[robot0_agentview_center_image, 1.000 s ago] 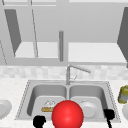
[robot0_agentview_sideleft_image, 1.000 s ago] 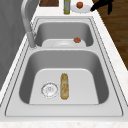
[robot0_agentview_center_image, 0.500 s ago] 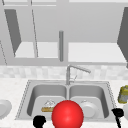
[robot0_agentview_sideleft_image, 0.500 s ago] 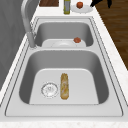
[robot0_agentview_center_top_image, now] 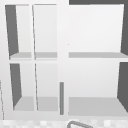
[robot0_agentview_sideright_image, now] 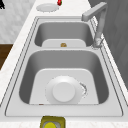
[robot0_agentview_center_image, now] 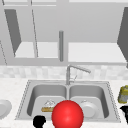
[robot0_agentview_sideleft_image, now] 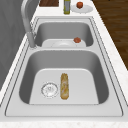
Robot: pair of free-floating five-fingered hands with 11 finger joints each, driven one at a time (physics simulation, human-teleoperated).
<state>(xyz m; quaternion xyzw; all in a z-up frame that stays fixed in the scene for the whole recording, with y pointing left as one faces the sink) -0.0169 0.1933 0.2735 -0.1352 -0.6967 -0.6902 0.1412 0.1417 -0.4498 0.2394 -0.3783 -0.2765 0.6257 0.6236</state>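
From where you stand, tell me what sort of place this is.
Most likely a kitchen, at the sink. A steel double-basin sink with a bent grey tap sits in a pale speckled counter. A round white plate lies in one basin, and open white wall shelves hang above.

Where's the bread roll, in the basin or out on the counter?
In. The bread roll lies flat on the floor of the left basin, beside the drain.

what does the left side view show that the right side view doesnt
Left side view alone: a small reddish round thing in the far basin. Right side view: a white plate face down in its near basin, and a yellow jar at the bottom edge. Both show the double sink and faucet.
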